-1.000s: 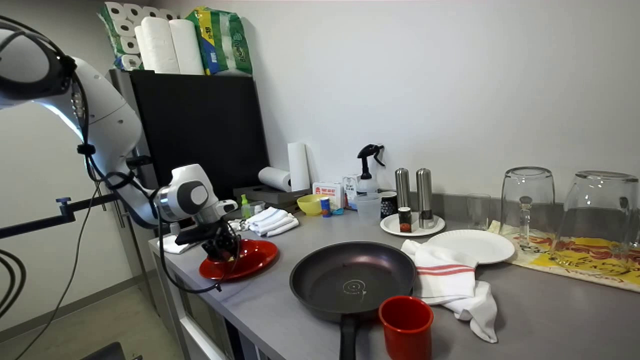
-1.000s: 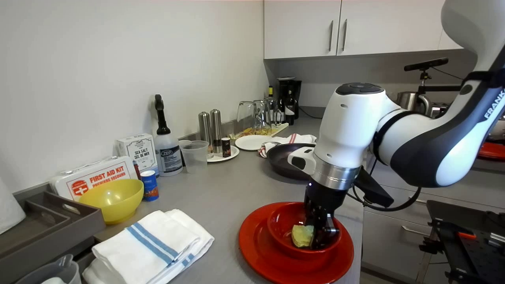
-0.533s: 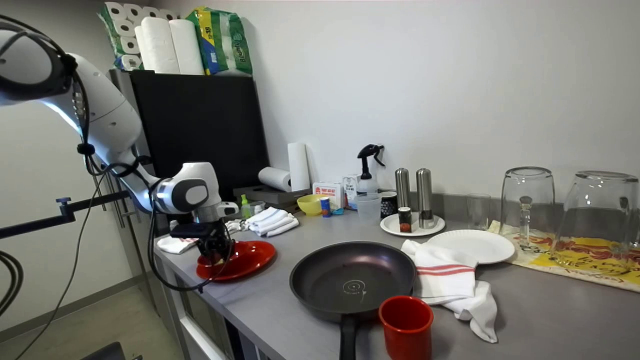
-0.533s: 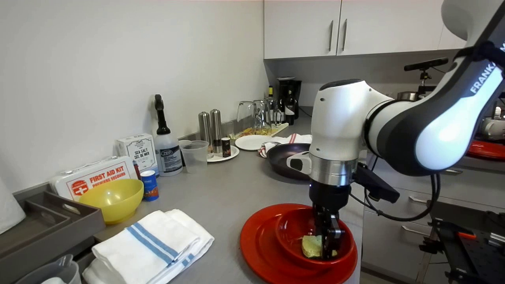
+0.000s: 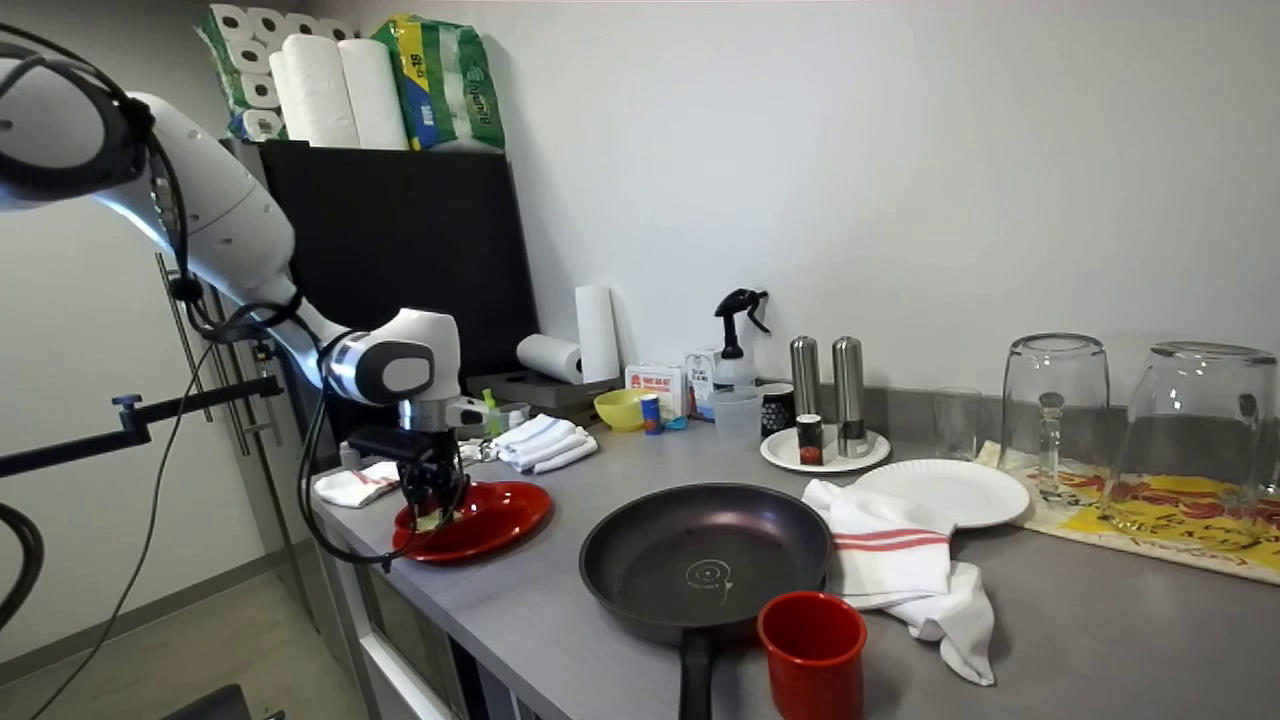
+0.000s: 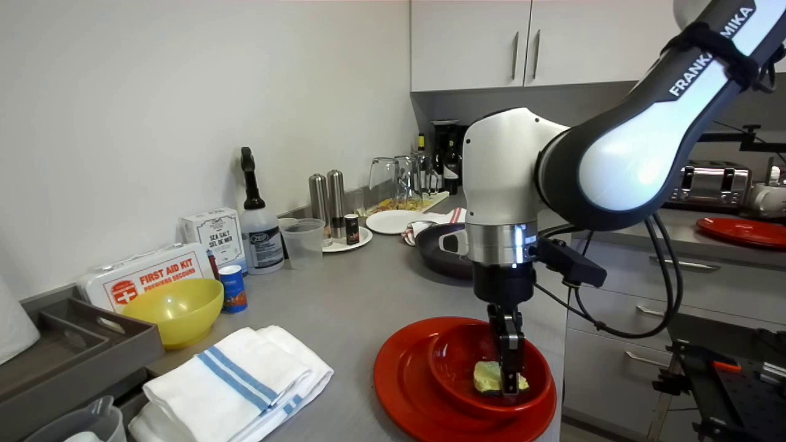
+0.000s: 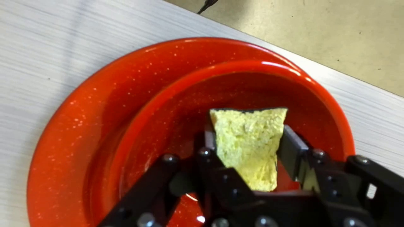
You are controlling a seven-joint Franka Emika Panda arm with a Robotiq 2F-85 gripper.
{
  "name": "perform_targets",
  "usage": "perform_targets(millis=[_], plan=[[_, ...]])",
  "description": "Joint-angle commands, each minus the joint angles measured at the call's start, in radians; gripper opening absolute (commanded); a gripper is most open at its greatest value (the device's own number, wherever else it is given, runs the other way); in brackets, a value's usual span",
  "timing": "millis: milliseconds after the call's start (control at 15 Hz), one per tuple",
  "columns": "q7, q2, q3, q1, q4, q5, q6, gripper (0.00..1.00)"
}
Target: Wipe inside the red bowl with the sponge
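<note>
1. Red bowl: it sat upright on a red plate, off-centre toward the front edge of the bench and not far from that edge's corner by the tall black unit.
2. Your gripper reached down into the bowl and looked clamped on the yellow sponge, pinching it from opposite sides.
3. Done, as far as you could judge: the sponge was in your grip and inside the bowl. Wiping looked like the step in hand, but nothing showed how much of the inside was covered, and you couldn't tell whether the sponge pressed on the bottom.
4. Left, by the same judgement: wiping the rest of the inside, then lifting the sponge clear of the rim. Pale specks on bowl and plate looked more like glaze than dirt.
5. Along the bench's back edge you could read "FIRST AID KIT" on a white case, "SEA SALT" and "SEL DE MER" on a carton, and "ZEP" on a spray bottle.
6. Your arm showed "FRANK" and "MIKA" either side of a black strap; atop the black unit, a green pack read "Bounty".
7. Lettering on the blue canister and the frying pan was too small for you.
</note>
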State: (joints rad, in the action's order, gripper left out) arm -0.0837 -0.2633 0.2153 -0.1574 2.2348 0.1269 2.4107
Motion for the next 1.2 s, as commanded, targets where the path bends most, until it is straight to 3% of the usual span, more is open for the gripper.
perform_targets(millis=[0,600,1133], plan=[[-0.02,-0.016,0.007,0.015,-0.056,0.065,-0.099,0.25],[0.016,-0.046,-0.025,0.006,-0.077,0.031,-0.147,0.25],[-0.014,-0.054,-0.006,0.014,-0.045,0.073,0.136,0.25]])
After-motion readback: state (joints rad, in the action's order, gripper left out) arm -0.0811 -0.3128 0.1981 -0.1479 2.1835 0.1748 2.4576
